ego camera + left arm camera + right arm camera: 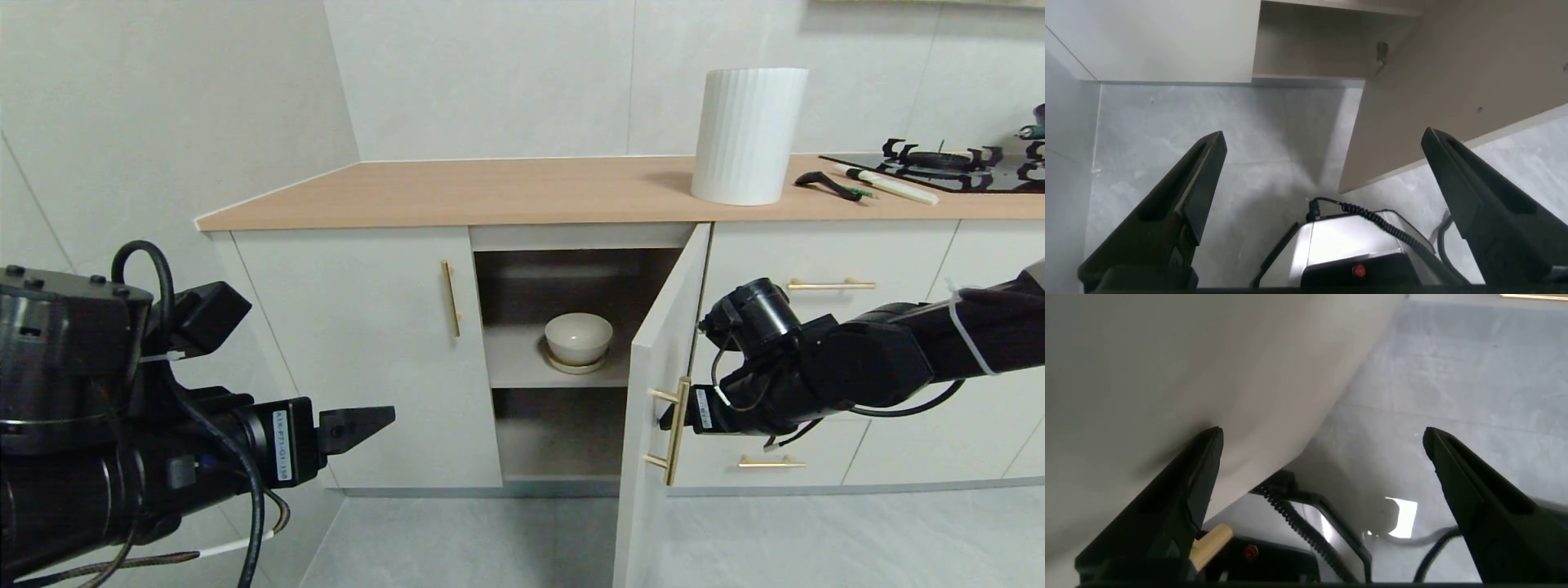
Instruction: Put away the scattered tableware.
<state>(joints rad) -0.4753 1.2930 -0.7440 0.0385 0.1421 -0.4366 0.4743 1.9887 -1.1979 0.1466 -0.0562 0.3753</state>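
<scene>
A cream bowl [578, 336] sits on a small plate [576, 367] on the middle shelf of the open cabinet [522, 359]. On the countertop at the right lie a dark-handled utensil [826, 184] and a long white utensil [890, 184]. My right gripper [665, 418] [1323, 437] is open at the gold handle [676, 431] [1212, 543] of the swung-out door [653, 392], with the handle beside one finger. My left gripper [359, 426] [1324, 143] hangs open and empty at the lower left, away from the cabinet, over the floor.
A tall white ribbed container [747, 135] stands on the wooden countertop [490, 192]. A gas hob [951, 167] is at the far right. A closed door [367, 351] is left of the opening, drawers [824, 286] to its right. Grey floor [473, 539] lies below.
</scene>
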